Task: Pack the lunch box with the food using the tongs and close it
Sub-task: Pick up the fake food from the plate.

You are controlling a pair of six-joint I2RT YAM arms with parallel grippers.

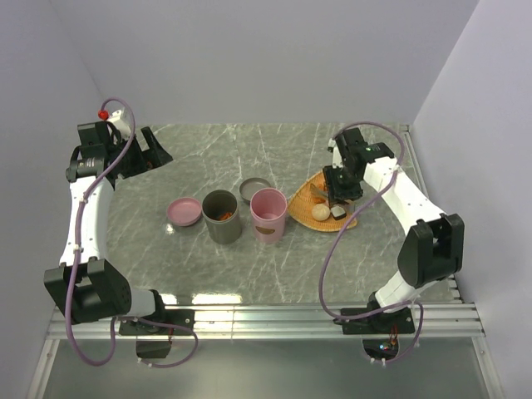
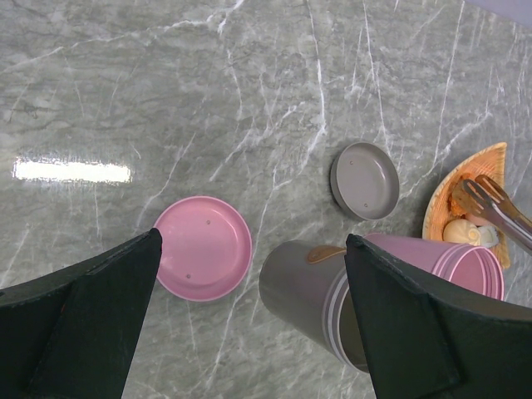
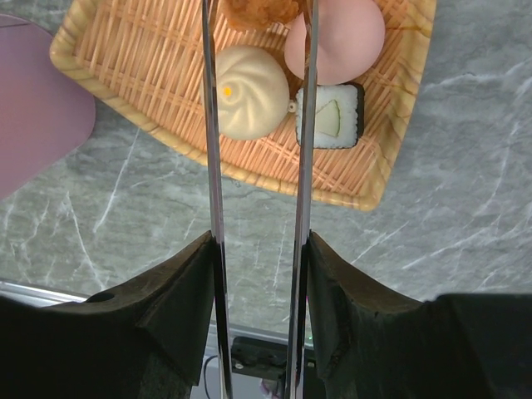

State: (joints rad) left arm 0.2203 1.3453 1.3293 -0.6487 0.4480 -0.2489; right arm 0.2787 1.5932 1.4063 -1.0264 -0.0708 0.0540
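Observation:
The lunch box stands mid-table as two open tubs, a grey one [image 1: 222, 218] with orange-brown bits inside and a pink one [image 1: 268, 215]. My right gripper [image 3: 259, 241] is shut on the silver tongs [image 3: 214, 150], both arms pressed between its fingers. The tongs' tips straddle an orange-brown piece [image 3: 258, 8] on the woven tray [image 3: 141, 75]. On the same tray lie a beige ball [image 3: 247, 104], a pink ball [image 3: 337, 37] and a dark-edged block [image 3: 330, 115]. My left gripper [image 2: 253, 241] hangs open and empty at the far left [image 1: 150, 150], high above the tubs.
A pink lid [image 1: 184, 211] lies left of the grey tub; a grey lid [image 1: 255, 189] lies behind the two tubs. The tray [image 1: 309, 199] sits right of the pink tub. Walls close in the back and both sides.

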